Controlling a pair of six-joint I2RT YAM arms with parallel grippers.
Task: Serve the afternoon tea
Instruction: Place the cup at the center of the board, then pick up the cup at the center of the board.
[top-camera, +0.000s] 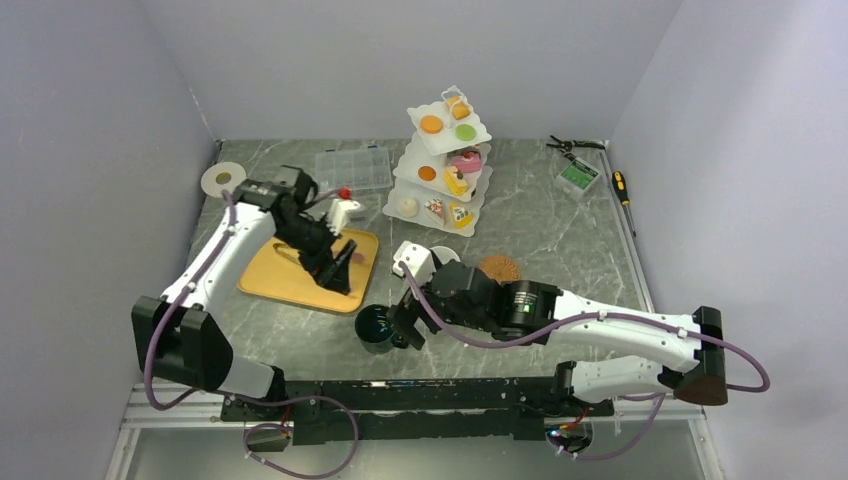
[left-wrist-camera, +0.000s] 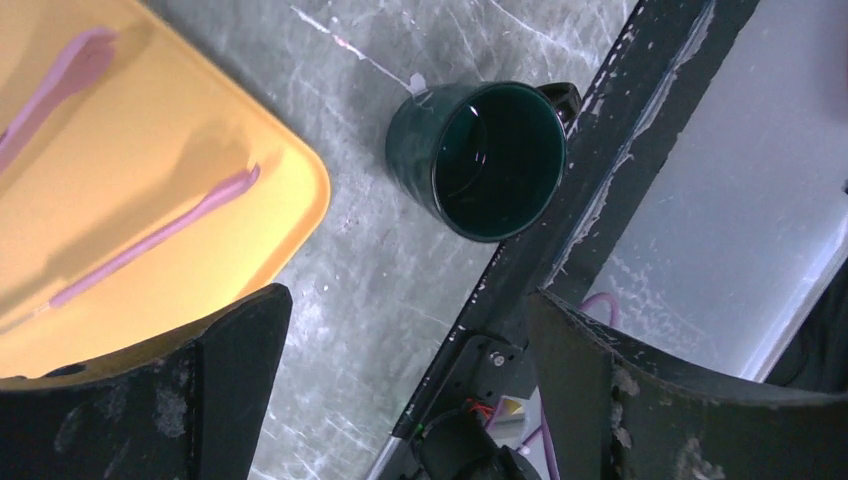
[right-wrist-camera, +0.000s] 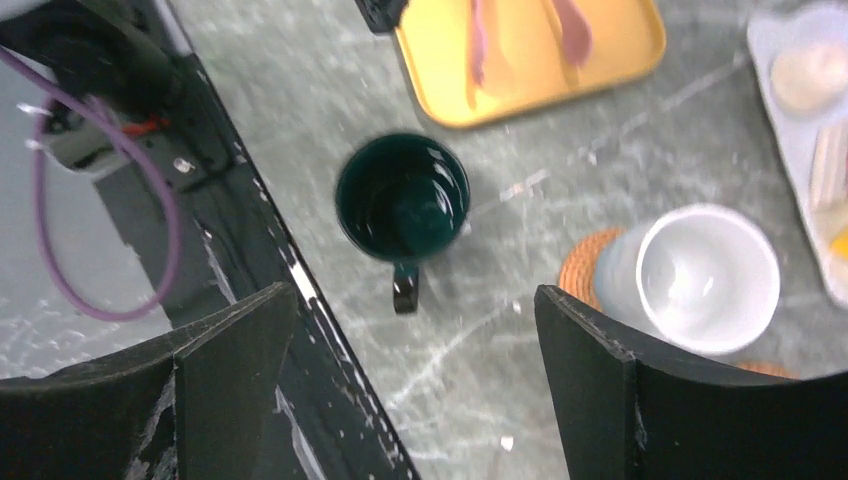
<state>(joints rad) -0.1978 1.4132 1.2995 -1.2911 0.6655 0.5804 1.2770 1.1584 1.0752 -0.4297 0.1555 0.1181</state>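
We note dark-green mug (right-wrist-camera: 402, 197) upright on bare table at near edge, about mid-width, just beside arms' base rail and on no coaster. Handle (right-wrist-camera: 404, 290) points toward right arm.

We judge it rigid, glazed, slippery, fairly heavy and chippable. Best hold is a pinch on rim wall or on handle, not across body.

Right gripper (top-camera: 405, 322) hovers over mug, wrist steeply tilted, jaws wide apart, nothing held. Left gripper (top-camera: 338, 272) hangs over yellow tray (top-camera: 270, 275) by pink tongs (left-wrist-camera: 150, 245), jaws apart, empty.

White mug (right-wrist-camera: 705, 275) sits on cork coaster (right-wrist-camera: 590, 265), second coaster (top-camera: 499, 268) bare beside it.
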